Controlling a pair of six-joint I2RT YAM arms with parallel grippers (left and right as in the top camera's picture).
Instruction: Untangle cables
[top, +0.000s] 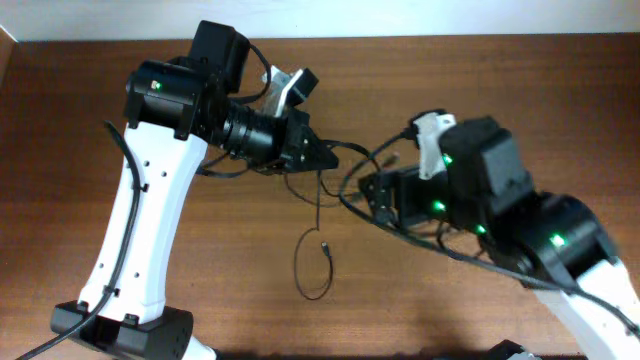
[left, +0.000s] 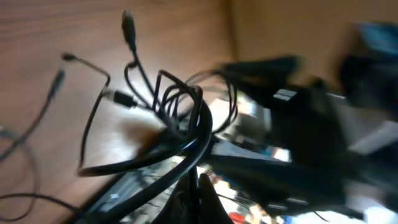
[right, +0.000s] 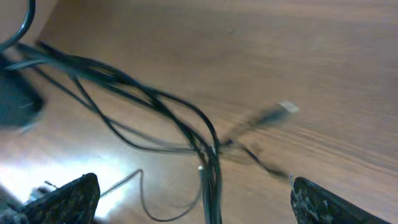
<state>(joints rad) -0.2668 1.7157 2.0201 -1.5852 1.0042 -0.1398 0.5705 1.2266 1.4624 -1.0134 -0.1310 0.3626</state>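
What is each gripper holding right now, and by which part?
Left gripper is shut on the cables, pinching the bundle where the strands bunch together. Right gripper is open, holding nothing.

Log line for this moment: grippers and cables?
left gripper: shut on cables | right gripper: open over strands, none gripped | cables: one tangled bundle, loose end trailing on table

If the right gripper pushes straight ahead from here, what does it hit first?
Most likely the cables: their strands cross just ahead of the right gripper, between its open fingers. Beyond them lies the table. Depth is unclear.
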